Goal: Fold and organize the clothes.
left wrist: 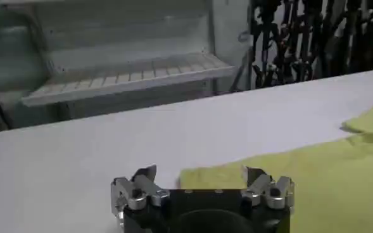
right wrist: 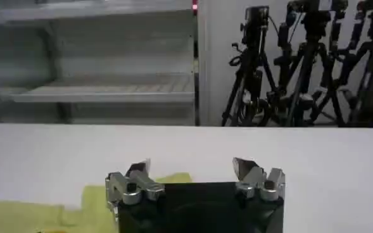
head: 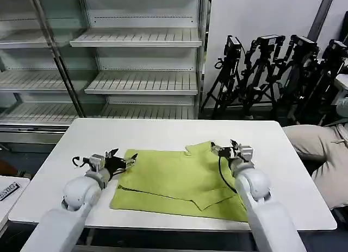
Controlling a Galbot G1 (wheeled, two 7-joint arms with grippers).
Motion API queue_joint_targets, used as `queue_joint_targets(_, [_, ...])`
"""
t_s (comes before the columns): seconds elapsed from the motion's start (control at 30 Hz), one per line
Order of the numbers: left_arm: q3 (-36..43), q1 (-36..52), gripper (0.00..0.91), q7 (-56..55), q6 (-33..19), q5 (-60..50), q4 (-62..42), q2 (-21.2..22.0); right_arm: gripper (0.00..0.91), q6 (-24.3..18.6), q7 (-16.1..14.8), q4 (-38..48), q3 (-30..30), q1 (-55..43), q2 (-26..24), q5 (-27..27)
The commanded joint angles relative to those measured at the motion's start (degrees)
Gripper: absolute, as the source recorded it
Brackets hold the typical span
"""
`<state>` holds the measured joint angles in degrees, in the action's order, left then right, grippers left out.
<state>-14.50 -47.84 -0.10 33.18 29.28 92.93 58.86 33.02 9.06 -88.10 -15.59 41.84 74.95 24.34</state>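
lime yellow-green short-sleeved shirt (head: 179, 181) of soft thin fabric lies flat on the white rectangular table (head: 163, 135), toward the six o'clock edge, partly folded with a layer turned over along its near side. the left hand (head: 120, 159) sits at the shirt's nine o'clock corner, fingers apart and holding nothing; in the left wrist view the left hand (left wrist: 202, 180) straddles the cloth's edge. the right hand (head: 224, 150) hovers at the two o'clock corner, near the collar, fingers likewise spread and empty.

my judgement: thin fabric may slip or bunch if a hand pinches only one layer, and uneven lifts would skew the fold. the near hem lies close to the table edge, so a drag could pull it off.

the right arm covers part of the shirt's three o'clock side, and no fingertips touch the cloth.
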Motion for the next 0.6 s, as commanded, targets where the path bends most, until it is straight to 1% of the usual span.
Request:
queue_joint_targets(0.03, [2.6, 9.0, 0.907, 2.1, 0.0, 1.3, -13.0, 0.3, 0.907, 0.2, 0.9, 13.1, 3.6, -8.6, 2.1, -0.1])
queue_joint_targets(0.3, [3.2, 9.1, 0.907, 4.1, 0.1, 0.4, -13.8, 0.3, 0.907, 0.2, 0.4, 15.4, 3.7, -9.0, 3.5, -0.3])
queue_joint_targets(0.33, [3.1, 9.3, 0.796, 4.1, 0.1, 0.4, -14.0, 0.5, 0.907, 0.2, 0.4, 15.6, 3.8, -8.9, 3.6, -0.3])
queue_joint_targets(0.37, [3.1, 9.4, 0.191, 4.1, 0.1, 0.4, -14.1, 0.6, 0.333, 0.2, 0.5, 15.7, 3.9, -8.8, 3.7, -0.3])
queue_joint_targets(0.4, [3.0, 9.4, 0.050, 4.0, 0.1, 0.4, -14.1, 0.6, 0.020, 0.2, 0.4, 15.7, 3.9, -8.6, 3.7, -0.3])
queue_joint_targets(0.43, [3.1, 9.4, 0.020, 4.1, 0.1, 0.3, -14.0, 0.7, 0.000, 0.2, 0.3, 15.4, 4.1, -8.2, 3.6, 0.2])
queue_joint_targets(0.53, [3.4, 9.1, 0.020, 3.9, 0.1, -0.2, -13.6, 0.6, 0.000, 0.3, 0.3, 14.9, 4.2, -7.7, 3.3, 1.7])
queue_joint_targets(0.6, [3.4, 9.0, 0.020, 3.9, 0.1, -0.1, -13.6, 0.6, 0.000, 0.2, 0.4, 14.7, 4.3, -7.6, 3.3, 1.7])
